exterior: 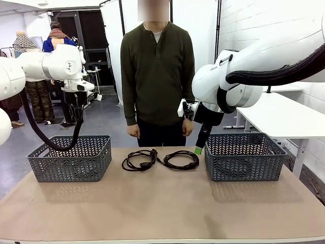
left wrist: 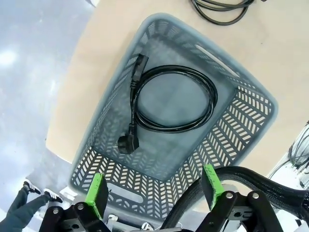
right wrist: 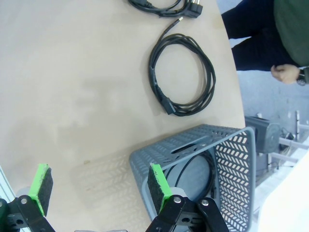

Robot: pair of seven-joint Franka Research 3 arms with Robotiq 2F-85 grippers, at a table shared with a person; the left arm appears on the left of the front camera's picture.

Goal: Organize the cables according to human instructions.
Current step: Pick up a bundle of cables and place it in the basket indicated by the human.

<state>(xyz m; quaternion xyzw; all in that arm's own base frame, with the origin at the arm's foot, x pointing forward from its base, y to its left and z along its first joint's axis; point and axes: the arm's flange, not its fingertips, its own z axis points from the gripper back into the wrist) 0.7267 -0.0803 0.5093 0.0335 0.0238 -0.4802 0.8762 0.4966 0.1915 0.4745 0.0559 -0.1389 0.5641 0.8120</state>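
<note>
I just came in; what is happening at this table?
Two robot arms are sorting black cables into grey baskets. One cable lies coiled in the left basket, and another cable shows in the right basket. Two more cables lie on the table between the baskets. The left gripper and right gripper are open and empty. The person stands at the far side.

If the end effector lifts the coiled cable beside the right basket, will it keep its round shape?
The cable would probably sag into a loop, since its thin turns lie loose and slightly apart. Its plug at the coil's edge may dangle and swing. Lying flat, it seems unlikely to roll.
</note>
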